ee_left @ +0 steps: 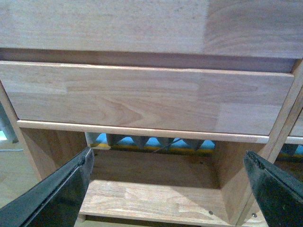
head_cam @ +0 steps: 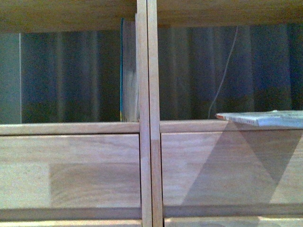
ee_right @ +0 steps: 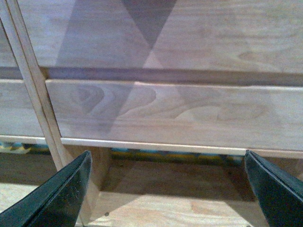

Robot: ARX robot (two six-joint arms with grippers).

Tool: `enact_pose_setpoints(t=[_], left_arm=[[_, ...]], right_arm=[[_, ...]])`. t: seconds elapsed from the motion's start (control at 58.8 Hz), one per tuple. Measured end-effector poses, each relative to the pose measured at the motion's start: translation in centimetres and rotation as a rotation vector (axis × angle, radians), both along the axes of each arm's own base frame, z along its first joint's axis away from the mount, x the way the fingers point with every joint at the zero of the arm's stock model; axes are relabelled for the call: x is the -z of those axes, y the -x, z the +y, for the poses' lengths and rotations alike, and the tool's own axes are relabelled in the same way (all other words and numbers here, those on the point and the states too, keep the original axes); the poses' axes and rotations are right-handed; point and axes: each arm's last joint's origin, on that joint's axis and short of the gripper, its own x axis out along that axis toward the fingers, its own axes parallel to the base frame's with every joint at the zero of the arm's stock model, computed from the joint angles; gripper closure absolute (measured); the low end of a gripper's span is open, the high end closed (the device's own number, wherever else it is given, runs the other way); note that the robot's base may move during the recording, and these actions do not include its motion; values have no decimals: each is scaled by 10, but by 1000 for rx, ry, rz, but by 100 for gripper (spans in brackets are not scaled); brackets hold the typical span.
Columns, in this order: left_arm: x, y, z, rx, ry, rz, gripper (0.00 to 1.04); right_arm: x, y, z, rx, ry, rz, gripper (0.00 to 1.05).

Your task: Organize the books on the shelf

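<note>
The light-wood shelf (head_cam: 145,113) fills the front view, with its central double divider in the middle. A teal-covered book (head_cam: 128,71) stands upright in the left compartment, against the divider. A white paperback (head_cam: 265,117) lies flat on the right compartment's floor, at the right edge, its red-topped end towards the divider. Neither gripper shows in the front view. My left gripper (ee_left: 168,189) is open and empty, facing a drawer front (ee_left: 142,97) and a low open compartment. My right gripper (ee_right: 168,189) is open and empty before another drawer front (ee_right: 180,111).
Drawer fronts (head_cam: 71,170) sit under both book compartments. A thin pale cord (head_cam: 222,75) hangs behind the right compartment before a dark curtain. A blue and yellow patterned strip (ee_left: 151,143) shows behind the low compartment in the left wrist view.
</note>
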Motion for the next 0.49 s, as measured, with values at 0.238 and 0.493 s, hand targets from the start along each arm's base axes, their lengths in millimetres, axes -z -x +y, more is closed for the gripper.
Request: enact_pose_setpoints(t=[0.238, 0.493], left_arm=[[0, 0, 0, 0, 0, 0, 7], [0, 0, 0, 0, 0, 0, 7]], right_arm=[[-15, -6, -2, -357, -323, 52, 7], [-75, -46, -1, -427, -648, 19, 7]])
